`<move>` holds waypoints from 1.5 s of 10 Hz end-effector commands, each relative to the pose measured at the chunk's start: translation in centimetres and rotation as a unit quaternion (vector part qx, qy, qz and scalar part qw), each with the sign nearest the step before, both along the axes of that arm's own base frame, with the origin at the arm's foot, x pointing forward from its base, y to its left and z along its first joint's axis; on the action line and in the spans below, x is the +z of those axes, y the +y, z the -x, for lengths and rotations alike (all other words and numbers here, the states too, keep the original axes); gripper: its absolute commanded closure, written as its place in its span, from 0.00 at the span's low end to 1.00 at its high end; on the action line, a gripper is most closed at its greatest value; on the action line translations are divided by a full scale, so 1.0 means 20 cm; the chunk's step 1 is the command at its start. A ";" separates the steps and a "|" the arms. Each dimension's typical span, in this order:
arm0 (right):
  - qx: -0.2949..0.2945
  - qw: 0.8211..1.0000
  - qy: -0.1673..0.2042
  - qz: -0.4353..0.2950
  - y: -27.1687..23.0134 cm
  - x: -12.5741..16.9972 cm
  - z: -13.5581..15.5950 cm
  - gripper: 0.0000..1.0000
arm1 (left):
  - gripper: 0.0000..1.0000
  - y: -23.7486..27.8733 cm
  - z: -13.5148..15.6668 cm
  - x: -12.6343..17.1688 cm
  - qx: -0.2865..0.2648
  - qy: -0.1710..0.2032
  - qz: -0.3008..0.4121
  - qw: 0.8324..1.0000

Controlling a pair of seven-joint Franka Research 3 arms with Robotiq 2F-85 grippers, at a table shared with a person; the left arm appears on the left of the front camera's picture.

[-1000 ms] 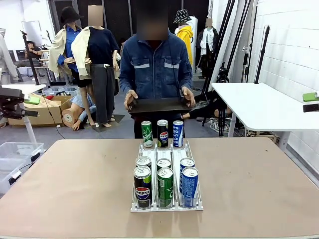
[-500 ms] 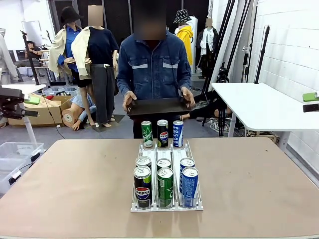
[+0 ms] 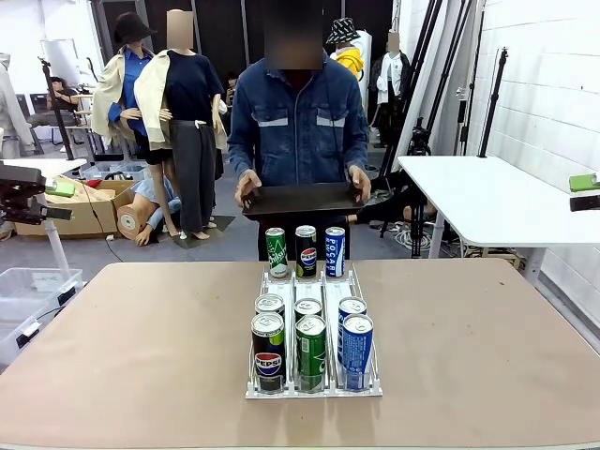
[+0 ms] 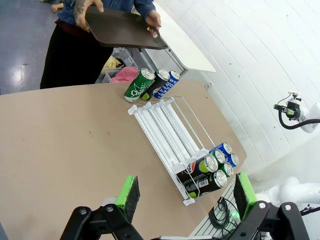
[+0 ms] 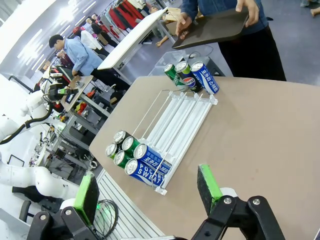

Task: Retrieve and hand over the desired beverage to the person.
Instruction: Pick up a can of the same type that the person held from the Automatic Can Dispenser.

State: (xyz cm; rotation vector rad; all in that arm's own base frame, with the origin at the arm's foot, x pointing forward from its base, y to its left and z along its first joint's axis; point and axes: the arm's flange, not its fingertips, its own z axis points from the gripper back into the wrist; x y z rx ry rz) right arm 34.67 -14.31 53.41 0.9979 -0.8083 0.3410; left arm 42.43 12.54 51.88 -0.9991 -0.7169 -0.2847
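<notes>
Now person shifted right, tray seemingly unmoved.

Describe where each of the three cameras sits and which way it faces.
Front view: at the robot's edge of the table, facing across the rack of cans to the person, whose hands hold a tray.
Left wrist view: above the table's left side, looking down over the rack; its open jaws' green pads rise from the bottom.
Right wrist view: above the right side, looking likewise; its green pads stand apart too.
Shared: all three show rack, cans, tray and the person's hands.
</notes>
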 end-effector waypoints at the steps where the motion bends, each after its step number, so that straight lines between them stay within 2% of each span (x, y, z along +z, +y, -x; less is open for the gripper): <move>1: 0.002 1.000 -0.005 -0.008 0.00 0.00 -0.01 0.00 | 0.00 0.01 0.00 0.00 -0.001 -0.001 0.002 1.000; 15: 0.002 1.000 -0.005 -0.008 0.00 0.00 -0.01 0.00 | 0.00 0.01 0.00 0.00 -0.001 -0.001 0.002 1.000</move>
